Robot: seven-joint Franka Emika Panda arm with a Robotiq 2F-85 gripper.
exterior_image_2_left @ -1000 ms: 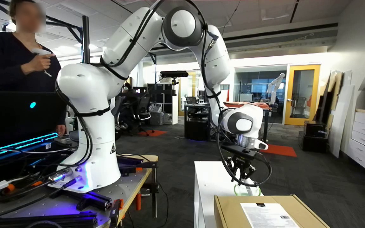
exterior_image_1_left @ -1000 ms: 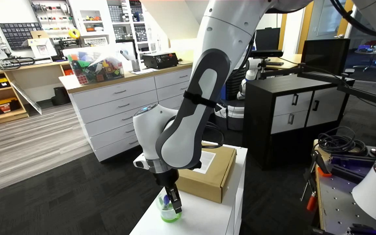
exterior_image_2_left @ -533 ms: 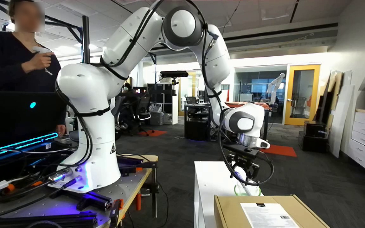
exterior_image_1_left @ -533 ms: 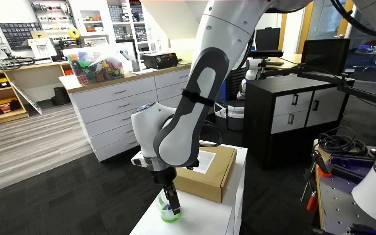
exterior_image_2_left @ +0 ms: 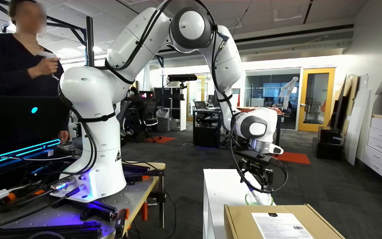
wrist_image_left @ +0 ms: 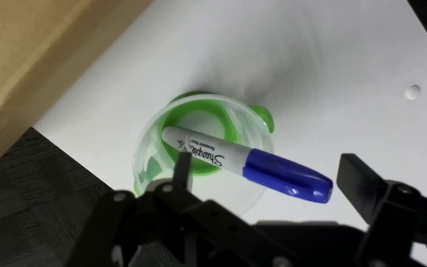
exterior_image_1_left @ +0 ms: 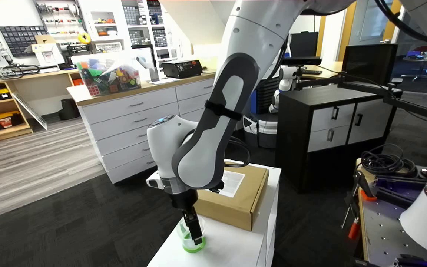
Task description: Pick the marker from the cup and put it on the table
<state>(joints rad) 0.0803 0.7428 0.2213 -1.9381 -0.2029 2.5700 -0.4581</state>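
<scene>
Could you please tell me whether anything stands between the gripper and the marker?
Only the cup does, around the white end of the marker; nothing visible stands between the open gripper and the blue cap, which sticks out.

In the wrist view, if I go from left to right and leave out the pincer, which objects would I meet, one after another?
Cardboard box → green-and-clear cup → marker's blue cap → small round white dot.
</scene>
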